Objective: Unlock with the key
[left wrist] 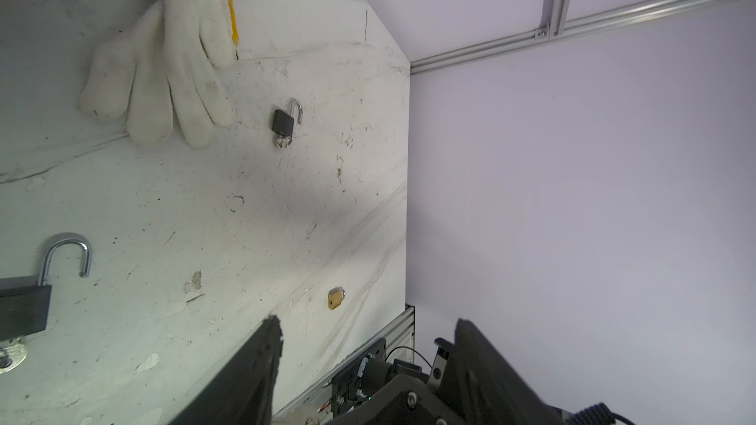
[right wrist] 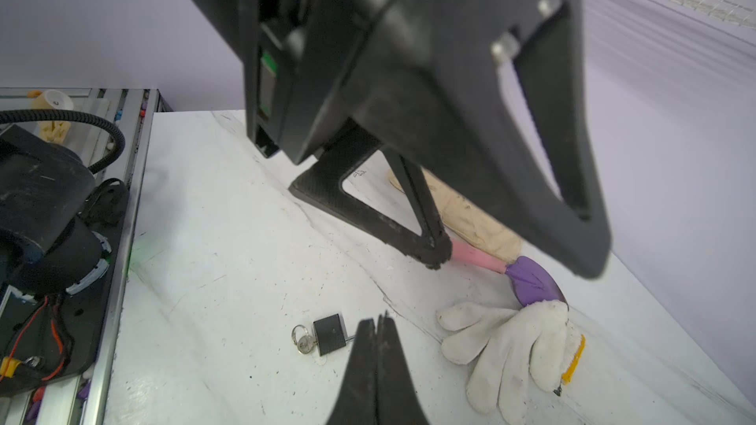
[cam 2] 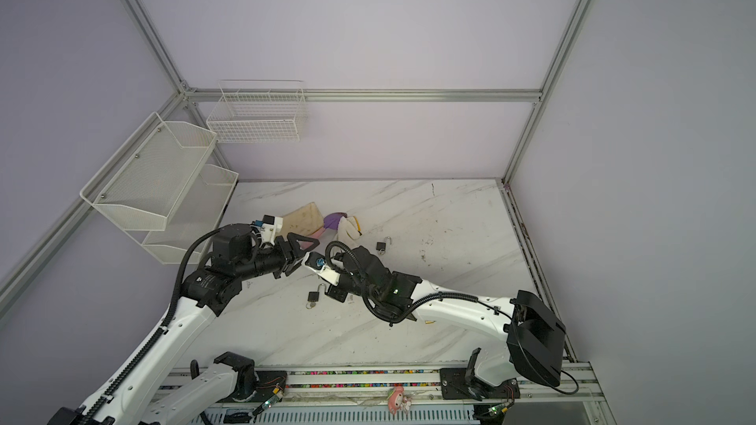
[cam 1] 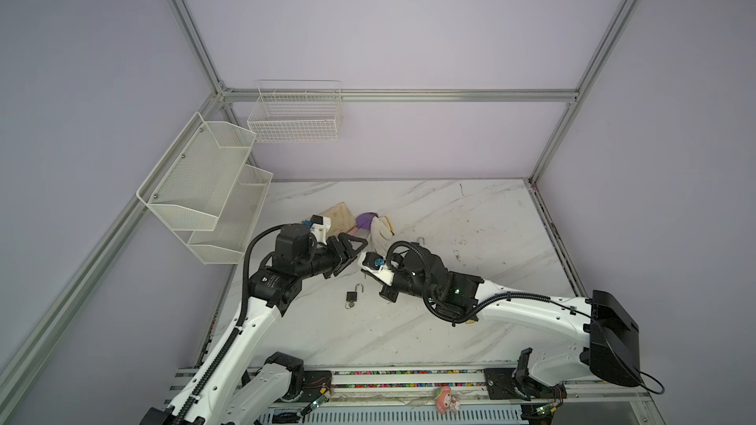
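Marble-patterned white table [cam 1: 388, 341] inside a lavender-walled booth framed in aluminium; two white robot arms reach in from its front edge.

Nearest, toward the front edge and right of the middle, a small brass padlock [left wrist: 336, 298] lies alone, well apart from the work.

Left of the table's middle lies the task's black padlock [right wrist: 329, 333], flat on its side. The key [right wrist: 303, 344], on a ring, is seated in its keyhole. The left wrist view shows its steel shackle swung clear of the body, so it appears to be unlocked already. The key was probably left in because the turning is done.

The right gripper [right wrist: 377, 320] hangs high above the table. Its two fingers are pressed together with nothing between them, a pinched tip that looks better suited to nudging than grasping.

Slightly farther back, the left gripper [left wrist: 367, 322] hovers over the table with fingers spread apart and nothing in them. It is probably held clear so as not to disturb the lock.

Beyond, right of the middle, a second padlock [left wrist: 284, 122], also black, lies with its shackle open and a key ring at its keyhole end.

Behind the grippers, a white glove [right wrist: 507, 345], a purple scoop [right wrist: 532, 282] with a pink handle and a beige cloth [cam 1: 339, 216] sit together toward the back edge.

Farthest, a mesh shelf [cam 1: 204, 181] and a wire basket [cam 1: 296, 116] hang on the walls by the back left corner.
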You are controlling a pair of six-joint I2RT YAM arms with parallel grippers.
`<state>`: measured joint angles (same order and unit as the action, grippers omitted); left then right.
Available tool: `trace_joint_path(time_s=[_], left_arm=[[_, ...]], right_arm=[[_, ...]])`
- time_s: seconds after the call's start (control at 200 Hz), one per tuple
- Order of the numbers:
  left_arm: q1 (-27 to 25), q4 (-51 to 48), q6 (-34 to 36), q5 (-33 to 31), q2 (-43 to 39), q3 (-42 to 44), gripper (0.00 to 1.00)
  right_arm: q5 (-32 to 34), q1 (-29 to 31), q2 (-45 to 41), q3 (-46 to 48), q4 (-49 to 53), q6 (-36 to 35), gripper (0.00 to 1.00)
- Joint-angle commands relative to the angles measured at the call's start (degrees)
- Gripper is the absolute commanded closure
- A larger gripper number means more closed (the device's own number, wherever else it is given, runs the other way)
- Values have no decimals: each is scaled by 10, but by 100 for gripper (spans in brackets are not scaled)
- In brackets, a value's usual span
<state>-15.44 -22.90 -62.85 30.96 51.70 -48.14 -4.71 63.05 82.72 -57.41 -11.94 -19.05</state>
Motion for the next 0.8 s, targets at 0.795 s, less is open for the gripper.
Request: trace_joint_path(time_s=[0.795], left_arm=[[-21,400,-469,-149,-14,195,29]], right_arm=[[-16,-55,85,-79,-135,377,100]])
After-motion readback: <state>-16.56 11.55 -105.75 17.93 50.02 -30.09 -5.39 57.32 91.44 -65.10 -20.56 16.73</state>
